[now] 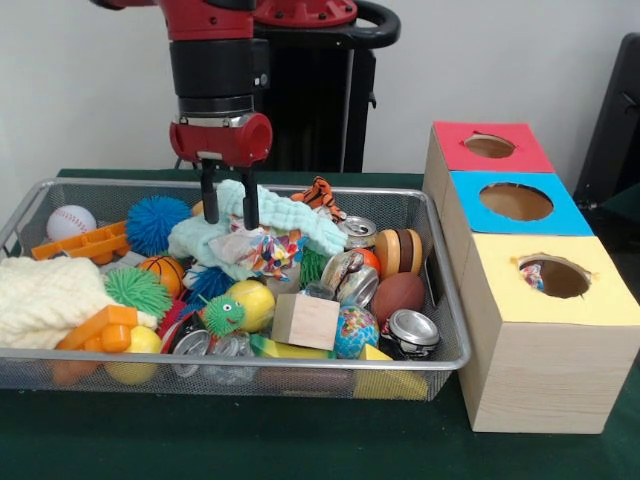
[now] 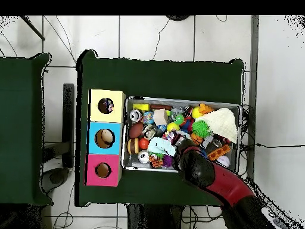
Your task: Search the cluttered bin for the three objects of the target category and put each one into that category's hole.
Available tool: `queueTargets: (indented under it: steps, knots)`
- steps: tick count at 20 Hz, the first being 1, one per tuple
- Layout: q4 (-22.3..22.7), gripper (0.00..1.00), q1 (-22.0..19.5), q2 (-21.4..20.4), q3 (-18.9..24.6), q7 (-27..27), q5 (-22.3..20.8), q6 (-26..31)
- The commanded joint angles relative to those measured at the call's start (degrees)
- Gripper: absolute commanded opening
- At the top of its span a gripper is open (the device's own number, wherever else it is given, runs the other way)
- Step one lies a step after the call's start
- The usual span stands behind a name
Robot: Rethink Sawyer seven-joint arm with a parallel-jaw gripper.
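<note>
1. The red and black arm [image 1: 215, 60] comes down over the far side of the wire bin [image 1: 440, 300], and its hand [image 1: 229, 205] hangs with two dark fingers [image 1: 209, 195] spread apart, straddling a fold of the pale green cloth [image 1: 290, 222].
2. The hand is released: the fingers stand on either side of the cloth's raised edge, and I cannot tell if they touch it.
3. The cloth lies across the middle of the bin, draped over other toys, with a crumpled colourful wrapper [image 1: 275, 250] just in front of it.
4. In the bin's near left corner lies a cream knitted cloth [image 1: 45, 300], beside orange plastic blocks [image 1: 100, 330].
5. A white baseball [image 1: 70, 222] sits at the far left, near a blue spiky ball [image 1: 158, 222]; a green spiky ball [image 1: 137, 290] lies nearer the front.
6. A wooden block [image 1: 305, 322] rests near the front middle, with a crushed can [image 1: 412, 330] to its right and a brown ball [image 1: 398, 296] behind that.
7. Beside the bin on the green table [image 1: 300, 440] stands a wooden box [image 1: 530, 370] with three holes: yellow top [image 1: 600, 295] nearest, blue top [image 1: 480, 210] in the middle, red top [image 1: 455, 150] farthest.
8. Something colourful shows inside the yellow hole [image 1: 553, 277].
9. From overhead, the arm [image 2: 220, 182] reaches over the bin's [image 2: 179, 100] edge, covering the hand.
</note>
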Motion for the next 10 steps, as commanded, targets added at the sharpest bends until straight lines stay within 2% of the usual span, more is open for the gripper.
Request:
queueTargets:
  steps: [1,6,10]
  knots:
    - [-5.57,1.0,-0.15,4.4,1.41,6.76,-0.99,-1.08]
    - [-4.25,1.0,0.49,3.11,1.79,8.19,-0.05,-1.05]
    - [-4.36,1.0,0.36,4.1,1.96,8.36,-0.36,-2.16]
